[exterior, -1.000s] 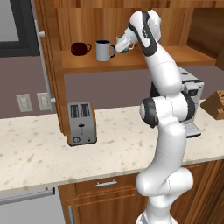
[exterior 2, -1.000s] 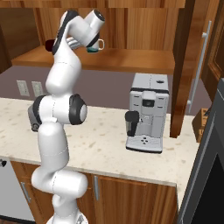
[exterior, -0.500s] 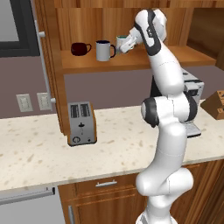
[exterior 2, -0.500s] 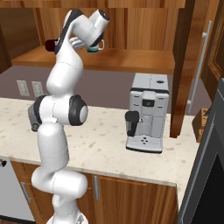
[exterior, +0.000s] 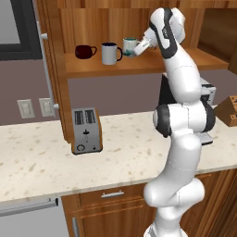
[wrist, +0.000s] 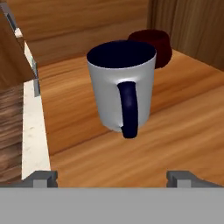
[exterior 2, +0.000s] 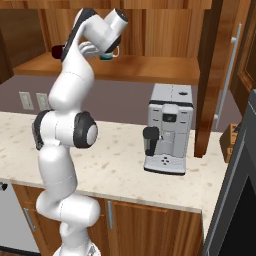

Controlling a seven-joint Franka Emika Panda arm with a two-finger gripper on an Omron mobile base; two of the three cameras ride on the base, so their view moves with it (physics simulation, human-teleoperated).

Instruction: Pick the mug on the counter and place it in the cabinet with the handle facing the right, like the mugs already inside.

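End effector [wrist: 112, 177] backed off mug [exterior: 110, 53], fingers spread, empty; no legible writing.

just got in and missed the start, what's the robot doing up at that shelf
The white arm has reached up to the cabinet shelf, where the navy-rimmed mug stands upright between the maroon mug and the teal-rimmed mug. The end effector is open and clear of the mug, holding nothing. The handle points toward the hand, to the right along the shelf, like the maroon mug's. On the counter below sit a toaster and a coffee machine.
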